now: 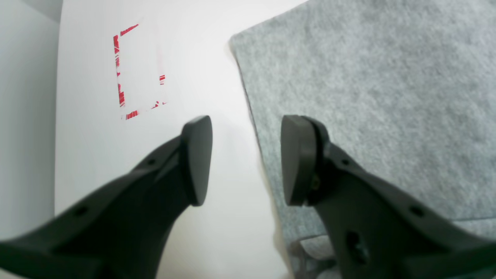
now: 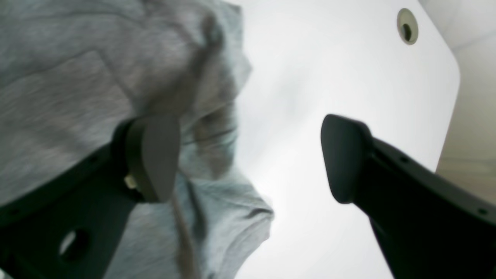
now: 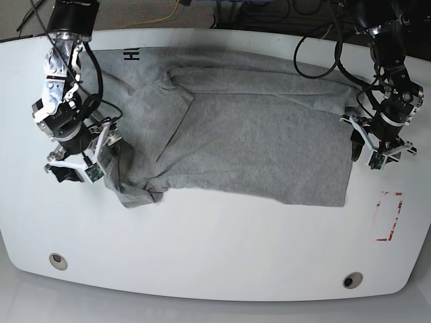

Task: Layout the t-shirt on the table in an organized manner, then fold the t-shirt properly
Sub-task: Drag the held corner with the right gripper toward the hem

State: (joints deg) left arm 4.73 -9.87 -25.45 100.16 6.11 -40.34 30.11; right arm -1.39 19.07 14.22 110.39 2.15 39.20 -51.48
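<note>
Nearest you in the base view, two small round holes (image 3: 58,261) are sitting in the near rim of the white desk (image 3: 215,269), one toward each corner. Behind them your t-shirt (image 3: 242,141) is lying flat on the desk, its long axis running side to side across the view. Black lettering is showing at its far corner on the view's left, and its straight edge is facing the red outline mark (image 3: 389,215) on the view's right.

Your left tool (image 1: 246,161) is hovering over that straight edge with its fingers standing apart, gripping nothing; one finger is over bare desk, the other over grey cloth.

Your right tool (image 2: 248,159) is sitting at the bunched, rumpled end with its fingers spread wide. One finger (image 2: 153,157) is showing against the folds, the other over bare desk, and no cloth is being pinched between them.
</note>
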